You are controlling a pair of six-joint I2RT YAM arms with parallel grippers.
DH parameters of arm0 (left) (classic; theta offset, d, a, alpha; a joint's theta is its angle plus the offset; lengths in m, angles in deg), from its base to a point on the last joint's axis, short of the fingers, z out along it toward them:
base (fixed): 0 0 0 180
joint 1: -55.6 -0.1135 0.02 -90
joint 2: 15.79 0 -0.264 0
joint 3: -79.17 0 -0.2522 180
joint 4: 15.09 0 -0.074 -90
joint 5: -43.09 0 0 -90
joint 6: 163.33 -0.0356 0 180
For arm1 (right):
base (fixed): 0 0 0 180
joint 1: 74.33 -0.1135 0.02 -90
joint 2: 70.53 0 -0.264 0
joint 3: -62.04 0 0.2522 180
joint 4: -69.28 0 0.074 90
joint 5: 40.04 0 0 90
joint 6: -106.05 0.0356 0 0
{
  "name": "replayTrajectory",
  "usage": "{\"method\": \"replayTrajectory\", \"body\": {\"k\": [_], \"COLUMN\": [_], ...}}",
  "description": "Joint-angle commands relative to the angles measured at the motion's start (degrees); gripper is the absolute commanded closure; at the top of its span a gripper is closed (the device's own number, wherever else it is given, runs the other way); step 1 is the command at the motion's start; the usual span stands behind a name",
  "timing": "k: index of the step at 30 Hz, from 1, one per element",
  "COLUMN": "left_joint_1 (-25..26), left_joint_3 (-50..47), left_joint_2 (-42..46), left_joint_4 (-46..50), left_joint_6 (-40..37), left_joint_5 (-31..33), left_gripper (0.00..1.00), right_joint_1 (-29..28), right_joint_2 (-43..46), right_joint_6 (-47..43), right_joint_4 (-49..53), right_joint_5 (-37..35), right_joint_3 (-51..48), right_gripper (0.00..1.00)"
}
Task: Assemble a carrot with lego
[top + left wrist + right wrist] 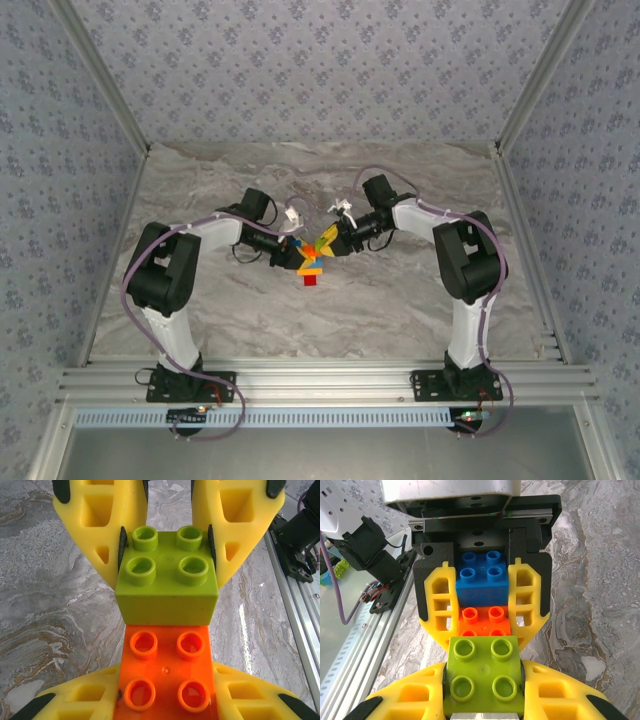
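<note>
From above, the left arm point(165, 275) and right arm point(465, 255) meet over the middle of the table point(400, 310). Between their tips is the carrot point(312, 262), a small cluster of orange, blue and lime. A red brick point(311, 281) shows just below it; I cannot tell whether it is joined or lies on the table. Bare marble surrounds them, with the patterned walls point(60, 150) and the near rail point(320, 380) well apart.

In the left wrist view, the left fingers point(75, 700) clamp the orange brick point(165, 675) by its sides, studs toward the camera. The green brick point(167, 580) touches its far end, pinched between the right fingers point(90, 525). The rail runs along the right edge.

In the right wrist view, the right fingers are closed on the green brick. Beyond it the orange brick and the blue brick point(482, 577) line up between the left fingers. Whether green and orange are clipped together cannot be told.
</note>
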Motion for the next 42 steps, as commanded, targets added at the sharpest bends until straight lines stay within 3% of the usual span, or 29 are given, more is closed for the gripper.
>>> {"method": "replayTrajectory", "body": {"k": [1,14,24,28,37,40,42], "left_joint_1": [-0.3,-0.2,-0.2,-0.2,0.0,0.0,0.0], "left_joint_3": [1.7,2.1,2.2,2.2,2.4,2.5,2.5], "left_joint_2": [-0.5,-0.8,-0.9,-0.8,-1.2,-1.3,-1.3], "left_joint_4": [-0.4,0.1,0.4,0.4,0.5,0.5,0.5], "left_joint_6": [-0.7,-0.6,-0.6,-0.7,-0.7,-0.7,-0.6], "left_joint_5": [-0.8,-0.3,-0.3,-0.2,0.1,0.2,0.3], "left_gripper": [0.71,0.71,0.71,0.71,0.71,0.71,0.71], "right_joint_1": [-1.3,-2.1,-1.9,-1.6,0.3,1.1,1.4], "right_joint_2": [-3.1,-4.2,-4.4,-4.0,1.3,4.0,5.6], "right_joint_6": [-0.7,-2.4,-2.2,-1.2,5.4,6.6,6.8], "right_joint_4": [5.8,9.7,9.9,8.8,-2.8,-4.6,-4.6], "right_joint_5": [-6.9,-11.7,-11.0,-10.4,-7.6,-6.6,-6.7], "right_joint_3": [-0.5,1.7,2.5,2.9,-2.3,-3.7,-4.3], "right_gripper": [1.00,1.00,0.99,0.79,0.17,0.01,0.00]}}
